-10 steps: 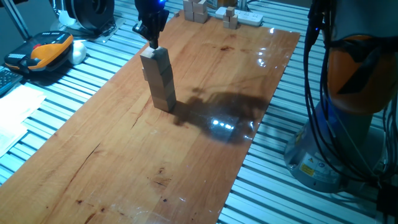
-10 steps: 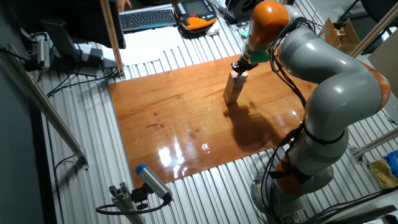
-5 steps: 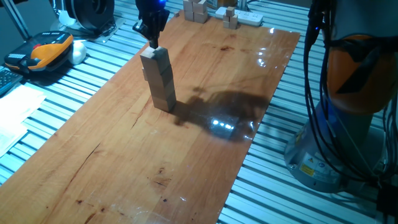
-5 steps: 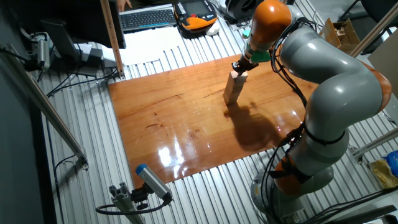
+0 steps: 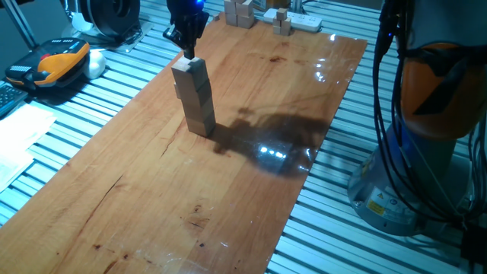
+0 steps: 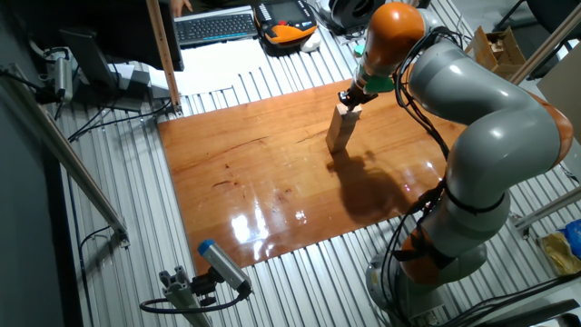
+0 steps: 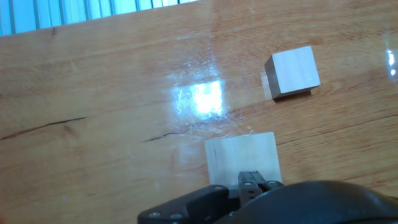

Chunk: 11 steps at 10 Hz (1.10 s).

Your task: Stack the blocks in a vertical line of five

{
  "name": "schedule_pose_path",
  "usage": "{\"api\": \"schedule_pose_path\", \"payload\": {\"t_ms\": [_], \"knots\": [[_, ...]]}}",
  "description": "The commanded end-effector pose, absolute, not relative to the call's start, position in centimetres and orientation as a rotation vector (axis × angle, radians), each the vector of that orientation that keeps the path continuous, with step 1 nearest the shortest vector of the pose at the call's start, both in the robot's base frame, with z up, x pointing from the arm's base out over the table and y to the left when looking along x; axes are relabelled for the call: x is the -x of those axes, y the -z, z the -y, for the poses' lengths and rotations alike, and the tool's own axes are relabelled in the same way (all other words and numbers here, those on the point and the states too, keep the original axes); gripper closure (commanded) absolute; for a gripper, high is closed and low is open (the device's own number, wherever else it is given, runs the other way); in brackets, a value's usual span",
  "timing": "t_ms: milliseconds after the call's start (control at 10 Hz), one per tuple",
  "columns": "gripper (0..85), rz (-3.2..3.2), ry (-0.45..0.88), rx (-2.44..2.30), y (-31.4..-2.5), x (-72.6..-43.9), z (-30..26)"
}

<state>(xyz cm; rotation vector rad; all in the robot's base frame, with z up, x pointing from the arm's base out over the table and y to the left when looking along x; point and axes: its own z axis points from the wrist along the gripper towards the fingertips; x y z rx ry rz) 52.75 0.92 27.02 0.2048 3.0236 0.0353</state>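
Observation:
A leaning stack of pale wooden blocks [image 5: 195, 97] stands on the wooden board; it also shows in the other fixed view [image 6: 341, 127]. In the hand view its top block [image 7: 241, 157] lies just below the fingers. One loose block [image 7: 292, 71] lies on the board beside the stack, and its edge peeks out behind the stack [image 5: 176, 88]. My gripper [image 5: 187, 50] hangs right over the stack's top, fingers pressed together and holding nothing, the tip at or just above the top block. It also shows in the other fixed view [image 6: 350, 98] and the hand view [image 7: 252, 182].
Smaller wooden blocks [image 5: 240, 12] and a white power strip [image 5: 301, 23] lie at the board's far end. An orange and black device [image 5: 57, 61] lies left of the board. The robot's base [image 5: 426, 122] stands to the right. A wooden post [image 6: 162, 54] rises at the board's corner.

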Motion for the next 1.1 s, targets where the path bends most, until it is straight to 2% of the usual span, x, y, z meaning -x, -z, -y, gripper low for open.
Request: {"api": "schedule_pose_path", "payload": {"t_ms": [0, 1000], "knots": [[85.0, -3.024, -0.036, -0.203, -27.0, -52.76, -0.9], [85.0, -3.061, -0.015, -0.29, -26.97, -52.79, -0.88]]}}
